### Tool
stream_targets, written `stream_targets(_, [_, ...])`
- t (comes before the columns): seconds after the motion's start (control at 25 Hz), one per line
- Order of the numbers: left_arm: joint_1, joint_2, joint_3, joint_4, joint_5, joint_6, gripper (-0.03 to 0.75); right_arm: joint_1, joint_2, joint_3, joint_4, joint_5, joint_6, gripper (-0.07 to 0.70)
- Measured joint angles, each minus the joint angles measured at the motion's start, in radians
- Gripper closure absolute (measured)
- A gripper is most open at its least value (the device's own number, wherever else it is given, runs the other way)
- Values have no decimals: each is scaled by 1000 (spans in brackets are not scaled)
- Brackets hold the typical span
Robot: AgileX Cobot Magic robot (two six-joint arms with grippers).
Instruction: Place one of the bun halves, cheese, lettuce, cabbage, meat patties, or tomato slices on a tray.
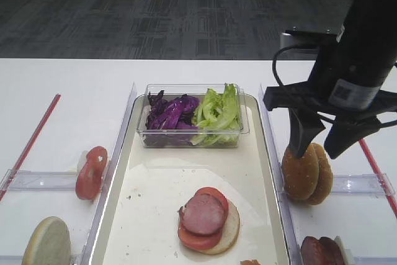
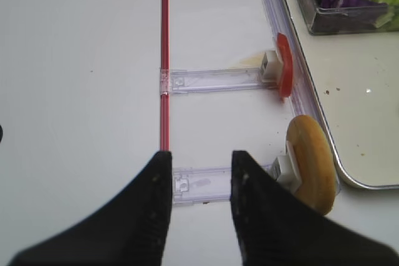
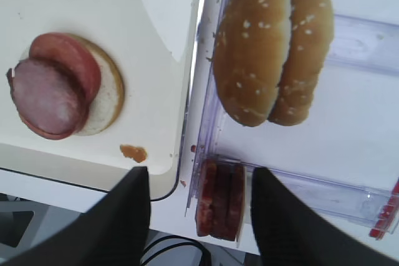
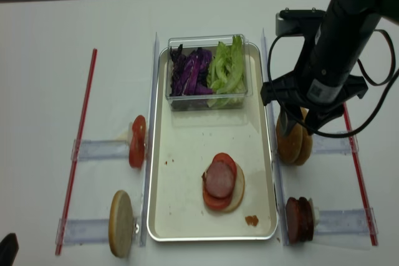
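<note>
Tray (image 1: 263, 172) in the middle already carries a bun half topped with tomato slice and meat patty (image 1: 203, 214). Step in hand, likely: fetching a bun. Right gripper (image 1: 316, 148) hangs over the bun halves (image 1: 307, 174) upright in the right-side rack (image 1: 366, 184), jaws part open, nothing held. Next: drop lower, straddle one half only. Rack rail sits close. Clear box (image 1: 192, 139) holds cabbage (image 1: 170, 113) and lettuce (image 1: 217, 110).

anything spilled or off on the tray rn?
One thing: a small orange-brown smear sits on the tray floor near its front right corner, beside the stack of bun half, tomato slices and meat patty. A few dark specks dot the tray's left side. Nothing else stands out.
</note>
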Motion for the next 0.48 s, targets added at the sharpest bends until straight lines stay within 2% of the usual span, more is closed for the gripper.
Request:
stream_targets(0.2, [0,0,0,0,0,0,491,-12,-34,0,-78,4,29,248])
stream_targets(0.48, [0,0,0,0,0,0,491,-154,-118,0,-84,8,-22,290])
